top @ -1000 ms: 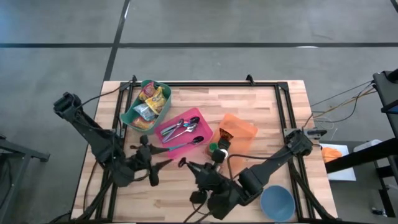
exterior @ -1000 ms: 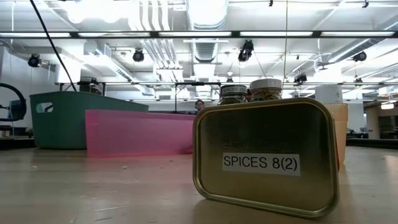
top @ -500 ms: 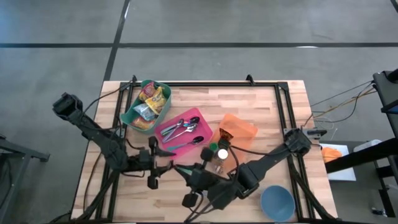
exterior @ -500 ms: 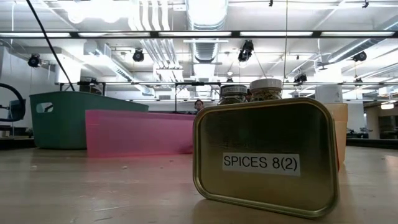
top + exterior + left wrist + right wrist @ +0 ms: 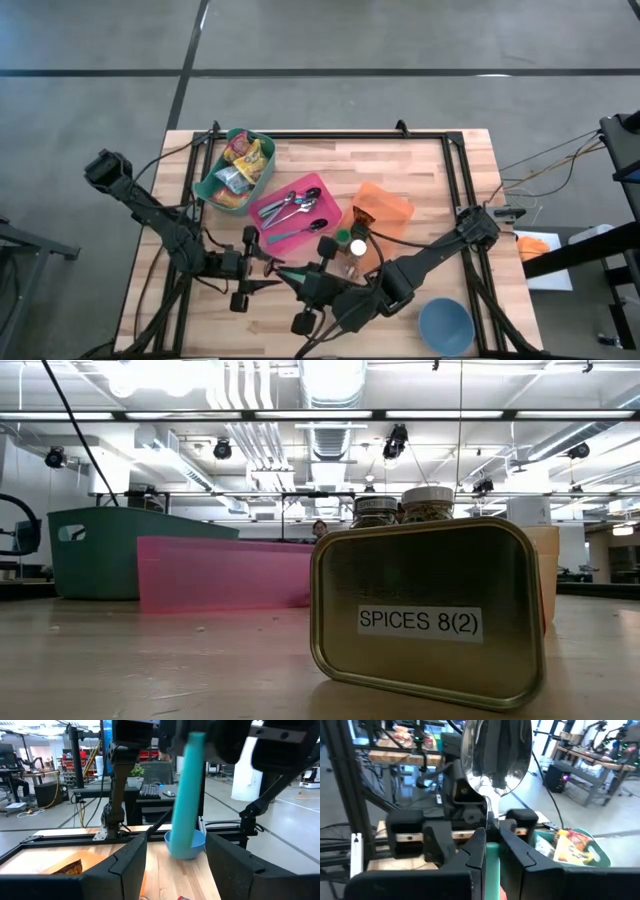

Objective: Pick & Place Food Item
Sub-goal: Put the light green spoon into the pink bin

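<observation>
The right gripper (image 5: pixel 492 851), clamped on a teal-handled spoon (image 5: pixel 495 757), met the parted left gripper (image 5: pixel 175 865); a mistimed handover risked dropping it.

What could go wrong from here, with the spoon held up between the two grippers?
1. The right gripper pinches the spoon only by its teal handle, with the bowl end sticking far out. It could swivel or slip.
2. The open left gripper faces the spoon head-on at close range. A small misalignment could knock the handle or make the fingers clash.
3. The spice jars stand right beside the right arm, so a swing could tip them.
</observation>
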Robot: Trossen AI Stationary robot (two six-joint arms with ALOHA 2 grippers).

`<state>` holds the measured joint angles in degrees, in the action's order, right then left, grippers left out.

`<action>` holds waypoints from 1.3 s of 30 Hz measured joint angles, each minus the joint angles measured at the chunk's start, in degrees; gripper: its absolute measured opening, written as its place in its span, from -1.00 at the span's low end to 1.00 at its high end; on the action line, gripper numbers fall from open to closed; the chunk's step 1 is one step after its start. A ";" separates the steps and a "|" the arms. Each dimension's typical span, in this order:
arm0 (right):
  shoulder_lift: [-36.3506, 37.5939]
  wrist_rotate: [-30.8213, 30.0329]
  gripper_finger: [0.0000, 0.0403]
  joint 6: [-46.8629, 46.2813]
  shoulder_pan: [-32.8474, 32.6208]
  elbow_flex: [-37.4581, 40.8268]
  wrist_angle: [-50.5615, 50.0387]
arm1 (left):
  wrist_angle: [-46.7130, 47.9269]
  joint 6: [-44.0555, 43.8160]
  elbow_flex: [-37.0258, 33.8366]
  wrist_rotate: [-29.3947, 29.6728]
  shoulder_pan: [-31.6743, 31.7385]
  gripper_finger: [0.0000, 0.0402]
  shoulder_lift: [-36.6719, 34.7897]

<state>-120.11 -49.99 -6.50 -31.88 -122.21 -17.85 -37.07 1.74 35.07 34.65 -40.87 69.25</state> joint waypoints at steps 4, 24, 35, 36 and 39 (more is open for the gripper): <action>0.00 0.77 -0.88 0.54 0.32 0.00 0.77 | 0.01 -0.02 0.87 -1.69 0.75 0.01 0.00; -0.04 6.62 -0.88 1.03 1.20 0.33 2.30 | 1.76 2.80 7.11 -6.21 2.89 -0.02 4.87; -0.04 7.18 -0.88 1.77 1.20 0.42 2.16 | 4.03 2.78 7.08 -6.40 2.91 -0.73 4.85; -0.04 7.16 -0.88 1.81 1.20 0.42 2.10 | 4.13 2.78 7.08 -6.40 2.91 -0.73 4.85; -0.04 7.16 -0.87 1.70 1.14 0.42 1.86 | 4.66 0.28 7.08 -6.22 2.91 -0.73 4.85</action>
<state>-120.16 -42.83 -4.79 -30.74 -121.80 -15.99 -32.41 2.01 42.15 28.43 -37.95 74.11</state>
